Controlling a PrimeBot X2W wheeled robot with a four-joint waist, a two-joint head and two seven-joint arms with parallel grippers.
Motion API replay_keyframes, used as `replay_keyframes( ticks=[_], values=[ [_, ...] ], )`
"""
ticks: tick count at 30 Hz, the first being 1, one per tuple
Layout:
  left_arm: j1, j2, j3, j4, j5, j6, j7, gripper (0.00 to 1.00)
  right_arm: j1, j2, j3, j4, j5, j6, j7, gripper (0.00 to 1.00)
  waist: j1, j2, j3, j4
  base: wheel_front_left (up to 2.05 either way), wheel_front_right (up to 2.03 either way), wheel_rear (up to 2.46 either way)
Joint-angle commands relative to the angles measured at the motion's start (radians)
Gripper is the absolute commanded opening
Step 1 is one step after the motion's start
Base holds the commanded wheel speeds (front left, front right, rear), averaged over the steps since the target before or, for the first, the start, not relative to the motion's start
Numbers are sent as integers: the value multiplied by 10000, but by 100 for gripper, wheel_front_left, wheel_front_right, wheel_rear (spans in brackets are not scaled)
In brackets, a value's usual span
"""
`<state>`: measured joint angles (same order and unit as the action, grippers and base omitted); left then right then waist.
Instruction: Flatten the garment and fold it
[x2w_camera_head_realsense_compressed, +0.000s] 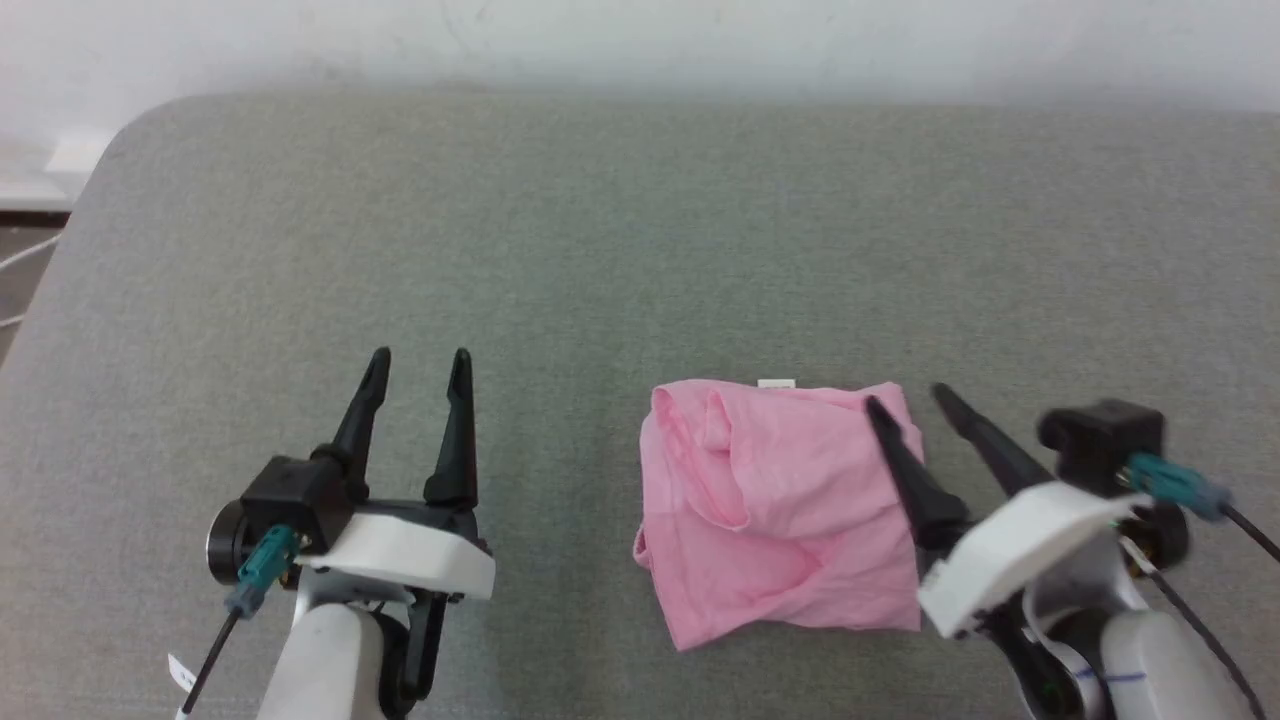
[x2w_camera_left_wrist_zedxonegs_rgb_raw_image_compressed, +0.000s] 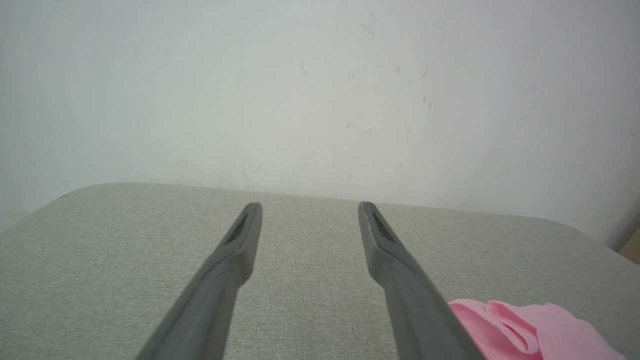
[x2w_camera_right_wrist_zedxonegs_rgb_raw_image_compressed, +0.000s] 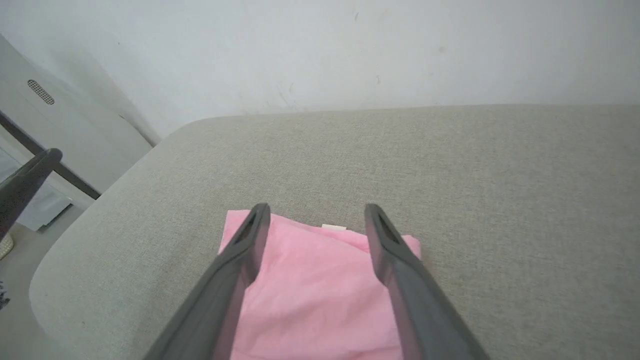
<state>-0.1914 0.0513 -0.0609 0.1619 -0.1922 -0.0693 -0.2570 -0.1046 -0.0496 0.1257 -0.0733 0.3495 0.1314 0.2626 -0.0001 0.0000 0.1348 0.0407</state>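
The pink garment (x2w_camera_head_realsense_compressed: 780, 510) lies folded into a rough square on the grey cloth-covered worktop (x2w_camera_head_realsense_compressed: 600, 250), right of centre and towards the near side. Its small white label (x2w_camera_head_realsense_compressed: 776, 383) pokes out at the far edge. The right gripper (x2w_camera_head_realsense_compressed: 906, 398) sits at the garment's right edge, its 2 jaws apart and holding nothing. The left gripper (x2w_camera_head_realsense_compressed: 420, 356) is well off to the left over bare worktop, jaws also apart. A white wall (x2w_camera_head_realsense_compressed: 640, 40) runs along the far side.
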Motion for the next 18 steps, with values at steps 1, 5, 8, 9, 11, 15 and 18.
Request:
replay_keyframes(
  ticks=[1, 5, 8, 9, 11, 15, 18],
  values=[
    [198, -10, 80, -78, 43, -31, -47, 100, 300, -7, -287, -29, -220, -7, -396, 100, 1, 0, -198, -212, 0, 0, 0],
    [292, -10, 73, -222, 16, -13, -47, 100, 889, -7, -1023, 268, -213, -7, -1671, 100, 1, 0, -220, -256, 0, 0, 0],
    [332, -10, 22, -329, -22, 21, -47, 100, 1122, -7, -1293, 914, 224, -7, -2480, 100, 1, 0, -177, -228, 0, 0, 0],
    [339, -10, 7, -365, -22, 29, -47, 100, 1130, -7, -1299, 1163, 334, -7, -2636, 100, 1, 0, -155, -211, 0, 0, 0],
    [328, -11, -33, -430, -19, 34, -47, 100, 1058, -7, -1268, 1696, 637, -7, -2770, 100, 1, 0, -89, -150, 0, 0, 0],
    [291, -11, -97, -525, -11, 41, -47, 100, 775, -7, -1101, 2454, 1021, -7, -2618, 100, 1, 0, -7, -48, 0, 0, 0],
    [277, -11, -152, -577, -30, 59, -47, 100, 389, -7, -938, 3208, 1785, -7, -2222, 100, 1, 0, 63, 46, 0, 0, 0]
  ],
)
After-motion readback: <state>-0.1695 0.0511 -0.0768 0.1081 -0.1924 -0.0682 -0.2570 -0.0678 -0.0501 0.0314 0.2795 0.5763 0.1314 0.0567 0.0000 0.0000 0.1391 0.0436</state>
